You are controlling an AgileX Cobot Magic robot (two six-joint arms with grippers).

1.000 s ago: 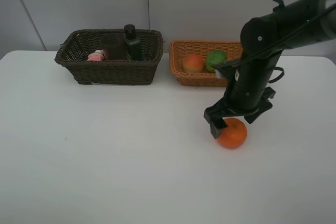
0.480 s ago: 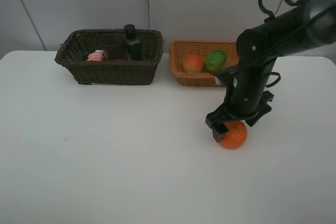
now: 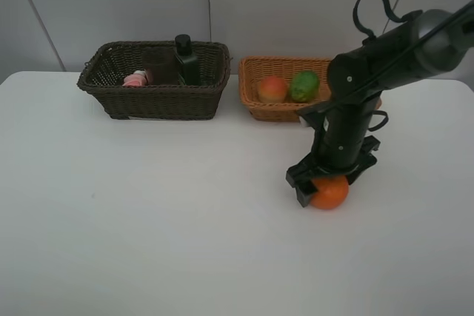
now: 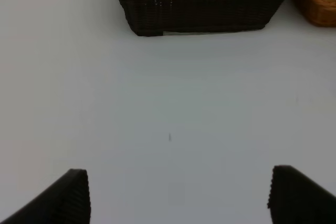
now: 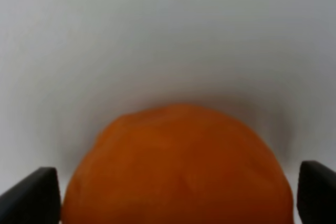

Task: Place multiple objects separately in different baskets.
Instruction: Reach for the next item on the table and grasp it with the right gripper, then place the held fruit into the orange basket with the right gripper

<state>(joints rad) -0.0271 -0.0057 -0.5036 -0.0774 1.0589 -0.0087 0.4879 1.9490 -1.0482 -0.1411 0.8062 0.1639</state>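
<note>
1. No text, label, brand, number or sign can be read in any view.
2. The black rectangular bottle [image 3: 185,59] in the dark brown basket [image 3: 154,98] shows no legible marking.
3. The pink white-capped bottle [image 3: 135,78] is too small to tell any print.

Bare white table [image 3: 148,212] spans the near and left areas; dark brown basket [image 3: 155,79] and orange-tan basket [image 3: 278,109] stand along the far edge, a narrow gap between them.
</note>
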